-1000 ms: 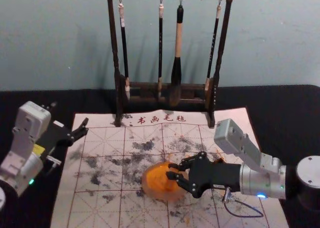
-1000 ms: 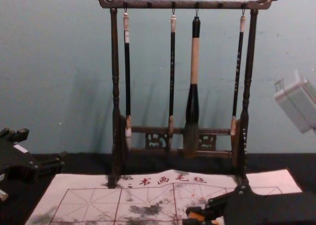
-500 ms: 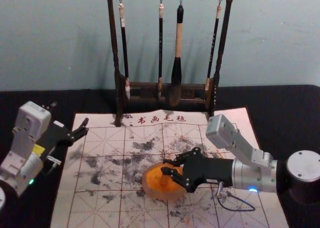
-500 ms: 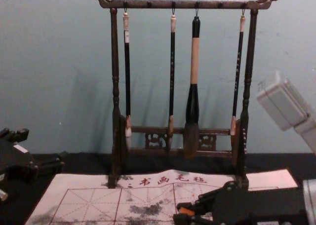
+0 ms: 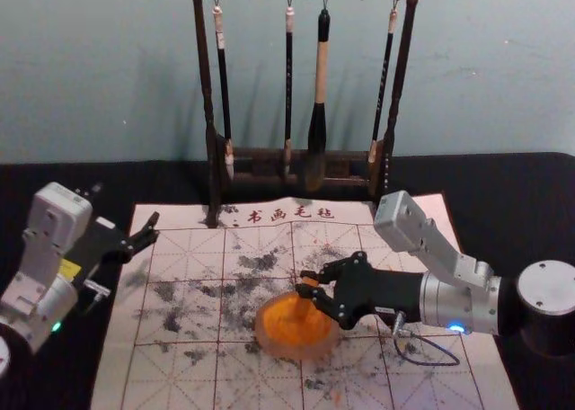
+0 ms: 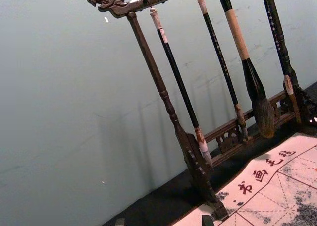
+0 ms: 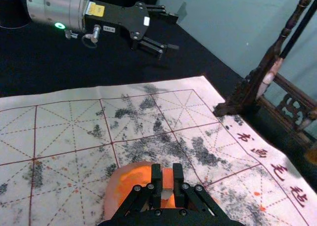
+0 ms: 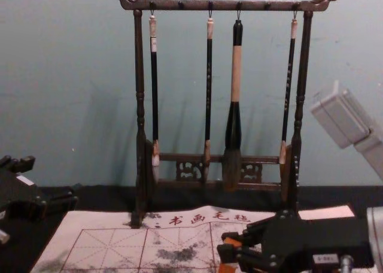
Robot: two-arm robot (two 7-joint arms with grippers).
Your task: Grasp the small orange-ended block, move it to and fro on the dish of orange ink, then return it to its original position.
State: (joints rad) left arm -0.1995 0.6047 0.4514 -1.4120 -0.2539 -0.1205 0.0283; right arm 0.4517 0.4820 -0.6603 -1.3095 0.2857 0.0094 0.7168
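We have right gripper (image 5: 305, 283) reaching in from right, pincer clamped on orange-ended block (image 7: 167, 179), above dish of orange ink (image 5: 286, 343) on mat (image 5: 180, 253). Whether block touches ink, we cannot tell. Our left gripper (image 5: 126, 205) parked at left, fingers apart. Brush rack (image 5: 213, 181) stands far.

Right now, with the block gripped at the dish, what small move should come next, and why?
Probably a short, gentle sweep of the right gripper toward the dish's near side. It has the block pinched, at the dish's far part, with orange ink nearer the robot. I can't tell whether the block's end touches the ink.
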